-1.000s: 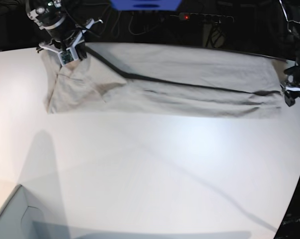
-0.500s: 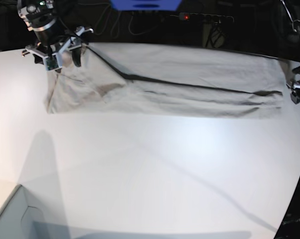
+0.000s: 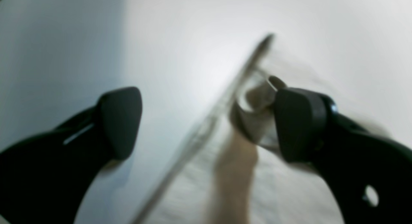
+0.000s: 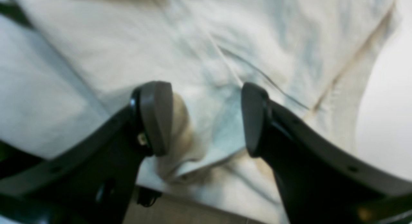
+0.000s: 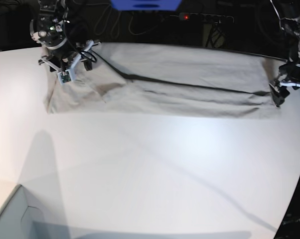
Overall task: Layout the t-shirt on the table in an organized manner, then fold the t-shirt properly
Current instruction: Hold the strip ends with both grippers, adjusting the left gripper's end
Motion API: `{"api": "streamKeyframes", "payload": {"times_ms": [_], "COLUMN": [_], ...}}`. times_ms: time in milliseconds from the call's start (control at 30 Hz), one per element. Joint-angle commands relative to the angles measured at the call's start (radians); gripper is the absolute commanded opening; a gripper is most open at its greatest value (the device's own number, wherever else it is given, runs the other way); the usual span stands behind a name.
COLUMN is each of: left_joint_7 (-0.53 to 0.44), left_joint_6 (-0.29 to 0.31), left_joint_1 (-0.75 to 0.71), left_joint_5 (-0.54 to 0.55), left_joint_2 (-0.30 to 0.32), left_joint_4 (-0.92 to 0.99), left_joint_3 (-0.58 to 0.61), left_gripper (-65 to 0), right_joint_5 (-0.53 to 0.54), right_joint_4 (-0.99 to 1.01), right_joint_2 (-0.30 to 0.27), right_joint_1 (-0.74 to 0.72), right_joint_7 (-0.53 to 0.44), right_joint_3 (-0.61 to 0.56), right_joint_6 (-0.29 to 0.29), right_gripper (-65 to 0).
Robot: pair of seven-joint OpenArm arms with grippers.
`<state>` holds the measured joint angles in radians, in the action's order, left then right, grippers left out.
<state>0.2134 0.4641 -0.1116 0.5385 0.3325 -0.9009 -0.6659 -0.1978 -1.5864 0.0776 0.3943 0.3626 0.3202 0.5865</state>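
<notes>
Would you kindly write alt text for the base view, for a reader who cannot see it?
A beige t-shirt lies stretched along the far side of a white table. The right gripper, open, hangs over one end, and the left gripper, open, over the other.

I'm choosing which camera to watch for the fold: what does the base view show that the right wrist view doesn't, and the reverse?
Only base: the whole t-shirt stretched along the far side of the table, and the left gripper at the shirt's other end. Only right wrist: close-up creases and a seam between the open fingers. Both: the right gripper, open over the cloth.
</notes>
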Motion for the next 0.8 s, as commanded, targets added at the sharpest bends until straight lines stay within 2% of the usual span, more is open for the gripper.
{"api": "streamKeyframes", "payload": {"times_ms": [0,100,300,367,433,533,667,700,767], "left_joint_7": [0.019,0.019,0.019,0.022,0.056,0.110,0.113,0.117,0.119], "left_joint_6": [0.034,0.081,0.081,0.081,0.081,0.081,0.081,0.080,0.080], "left_joint_1": [0.002,0.002,0.002,0.002,0.002,0.011,0.014,0.016,0.034], "left_joint_5": [0.001,0.001,-0.001,-0.001,-0.001,-0.001,-0.001,-0.001,-0.001], "left_joint_2": [0.009,0.007,0.001,0.001,0.000,-0.003,-0.003,0.000,0.004], "left_joint_4": [-0.004,0.001,0.001,0.002,0.002,0.002,0.002,0.002,0.002], "left_joint_3": [0.001,0.001,0.001,0.001,0.001,-0.004,-0.005,-0.005,-0.007], "left_gripper": [-1.9,-1.9,-2.0,-4.2,-13.7,-36.8,-60.4,-65.0,-65.0], "right_joint_5": [0.014,0.014,0.014,0.014,0.014,0.014,0.014,0.014,0.014], "right_joint_4": [-0.007,-0.001,-0.001,-0.001,-0.001,-0.001,0.001,0.001,0.011], "right_joint_2": [0.000,0.000,0.000,0.000,0.000,-0.002,-0.002,-0.002,-0.003], "right_joint_1": [0.001,-0.001,-0.018,-0.019,-0.021,-0.021,-0.021,-0.022,-0.027], "right_joint_7": [-0.021,-0.021,-0.021,-0.021,-0.021,-0.021,-0.021,-0.021,-0.021], "right_joint_3": [-0.003,-0.002,0.000,0.000,0.000,0.000,0.000,0.000,-0.005], "right_joint_6": [0.007,0.007,0.007,0.007,0.007,0.007,0.007,0.007,0.007], "right_gripper": [-30.8,-30.8,-30.9,-30.9,-30.9,-30.9,-30.9,-30.9,-30.8]}}
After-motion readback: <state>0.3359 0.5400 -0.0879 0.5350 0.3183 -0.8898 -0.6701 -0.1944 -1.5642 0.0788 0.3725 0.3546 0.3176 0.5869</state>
